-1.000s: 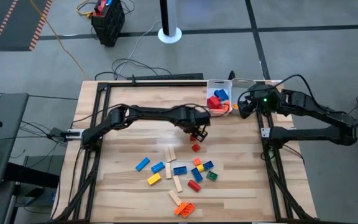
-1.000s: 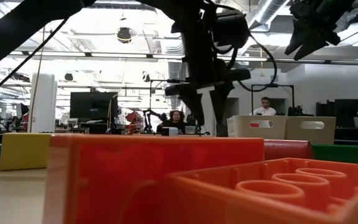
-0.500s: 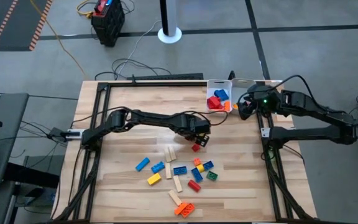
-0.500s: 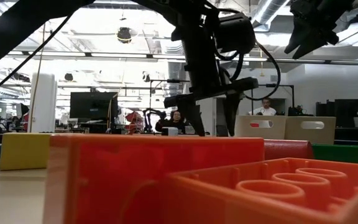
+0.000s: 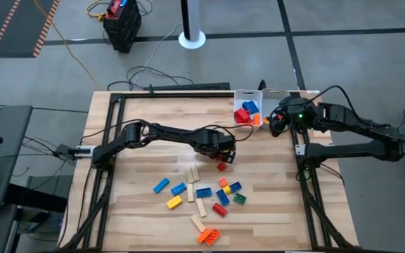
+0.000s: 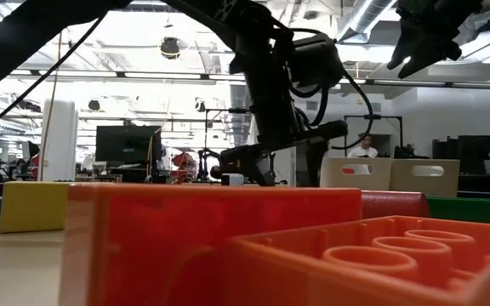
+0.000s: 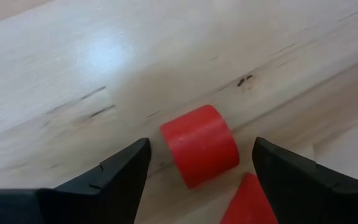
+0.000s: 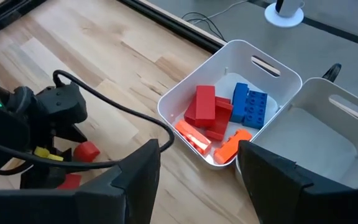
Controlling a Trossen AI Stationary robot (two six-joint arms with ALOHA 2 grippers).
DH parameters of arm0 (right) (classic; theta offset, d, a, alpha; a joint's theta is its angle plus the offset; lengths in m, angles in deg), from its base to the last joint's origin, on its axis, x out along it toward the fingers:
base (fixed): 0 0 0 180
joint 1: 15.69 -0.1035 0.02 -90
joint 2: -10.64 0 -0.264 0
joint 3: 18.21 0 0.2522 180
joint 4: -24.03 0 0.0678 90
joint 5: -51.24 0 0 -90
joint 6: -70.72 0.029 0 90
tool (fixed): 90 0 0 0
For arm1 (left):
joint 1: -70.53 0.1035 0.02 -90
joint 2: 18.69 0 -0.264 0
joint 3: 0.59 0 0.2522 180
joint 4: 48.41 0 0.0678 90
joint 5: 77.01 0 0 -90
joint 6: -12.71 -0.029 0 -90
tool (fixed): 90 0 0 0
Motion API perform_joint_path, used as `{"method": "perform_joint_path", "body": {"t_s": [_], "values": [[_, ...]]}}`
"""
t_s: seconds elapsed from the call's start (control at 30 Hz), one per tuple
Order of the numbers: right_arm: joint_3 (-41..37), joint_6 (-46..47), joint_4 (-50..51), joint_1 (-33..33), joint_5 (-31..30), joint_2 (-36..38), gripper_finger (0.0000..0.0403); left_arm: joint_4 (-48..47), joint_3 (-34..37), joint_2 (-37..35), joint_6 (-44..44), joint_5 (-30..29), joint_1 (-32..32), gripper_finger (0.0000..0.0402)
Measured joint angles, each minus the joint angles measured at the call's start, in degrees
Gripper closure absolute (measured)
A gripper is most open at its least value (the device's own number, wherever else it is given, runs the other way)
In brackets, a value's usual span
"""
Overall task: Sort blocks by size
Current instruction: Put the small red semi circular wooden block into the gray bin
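On the left, we see the left hand (image 5: 222,151) low over the middle of the wooden desk (image 5: 146,105), its arm stretched out across the boards from the left edge and bent at the elbow. In the left wrist view its two dark fingers (image 7: 114,177) stand wide apart and hold nothing. A small red block (image 7: 199,145) lies on the wood between and just ahead of them, touching neither, and the corner of a second red piece (image 7: 247,202) shows beside the other finger. From above, a red block (image 5: 221,166) sits on the desk just beside this hand.

Nearer the front edge of the desk, we find the loose blocks (image 5: 209,193) scattered in a cluster: blue, yellow, orange, red and green bricks mixed with a few pale wooden bars (image 5: 193,173). In the low view a large orange brick (image 6: 219,246) with round studs fills the foreground, with a yellow block (image 6: 32,206) off to one side.

Moving right, two white trays (image 5: 248,105) stand side by side at the far right corner of the desk. The right wrist view shows one tray (image 8: 229,68) holding red, blue and orange blocks (image 8: 219,118), and the tray next to it (image 8: 328,118) with nothing visible inside.

Furthest right, the right hand (image 5: 274,121) hangs raised just beside the trays, its arm folded back along the desk's right edge. Its fingers (image 8: 135,180) stand fairly wide apart and grip nothing.
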State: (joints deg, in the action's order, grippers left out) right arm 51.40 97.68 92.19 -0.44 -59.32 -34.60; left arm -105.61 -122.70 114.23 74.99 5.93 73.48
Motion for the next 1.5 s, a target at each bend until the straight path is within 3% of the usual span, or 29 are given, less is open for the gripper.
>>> {"method": "perform_joint_path", "body": {"t_s": [0.27, 0.6, 1.03, 1.17, 1.27, 1.5], "values": [[0.00, 0.01, -0.28, 0.02, -0.04, -0.01, 0.0159, -0.86, 0.01, 0.00, -2.04, 0.40, -0.28, 0.0139], [0.00, 0.18, -1.02, 0.04, -0.19, 0.00, 0.0159, -3.49, 0.04, 0.02, -9.88, 0.84, 0.11, 0.0278], [0.00, 3.02, -0.06, 1.81, -0.53, 0.63, 0.0159, -1.09, 0.15, -6.82, -24.85, 1.35, 5.40, 0.0281], [0.00, 5.02, 0.04, 2.74, -0.49, 1.88, 0.0159, 6.35, 0.13, -8.21, -30.75, 8.84, 8.08, 0.0278], [0.00, 4.58, 0.02, 2.44, 3.30, 2.67, 0.0159, 9.74, 0.04, -8.32, -32.31, 15.15, 9.81, 0.0276], [0.00, -2.81, -2.59, -4.33, 7.19, 2.98, 0.0159, 19.07, 0.13, -8.77, -31.64, 30.57, 13.68, 0.0274]]}}
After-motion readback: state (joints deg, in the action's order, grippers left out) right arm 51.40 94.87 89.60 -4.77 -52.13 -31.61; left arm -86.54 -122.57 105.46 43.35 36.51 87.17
